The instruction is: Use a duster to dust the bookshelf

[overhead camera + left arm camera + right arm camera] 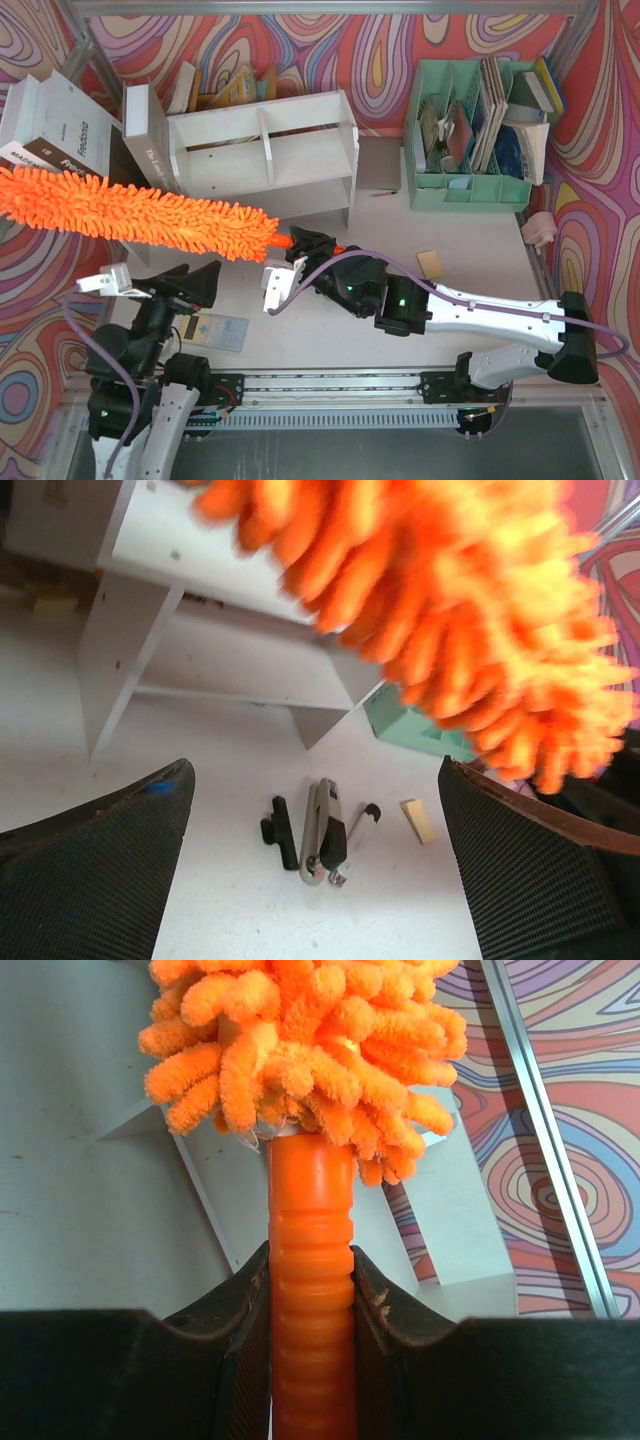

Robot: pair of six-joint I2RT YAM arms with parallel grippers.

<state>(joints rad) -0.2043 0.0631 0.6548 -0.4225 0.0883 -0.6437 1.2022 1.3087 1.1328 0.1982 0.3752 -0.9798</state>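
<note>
The white two-tier bookshelf [265, 160] stands at the back centre, its open side facing me; its boards also fill the left wrist view [200, 630]. The fluffy orange duster [140, 215] stretches from the far left edge to just in front of the middle of the shelf's lower edge. My right gripper [305, 248] is shut on its ribbed orange handle [310, 1220], and the head [300, 1040] sticks out beyond the fingers. My left gripper [190, 278] hangs open and empty below the duster, whose head [450, 610] is blurred above its fingers [100, 870].
A mint-green file organiser [470, 140] full of books stands at the back right. Books [60, 120] lean at the back left. On the table lie a stapler [325, 830], a black piece [278, 832], a marker pen [362, 820], a tan pad [432, 263] and a booklet [215, 330].
</note>
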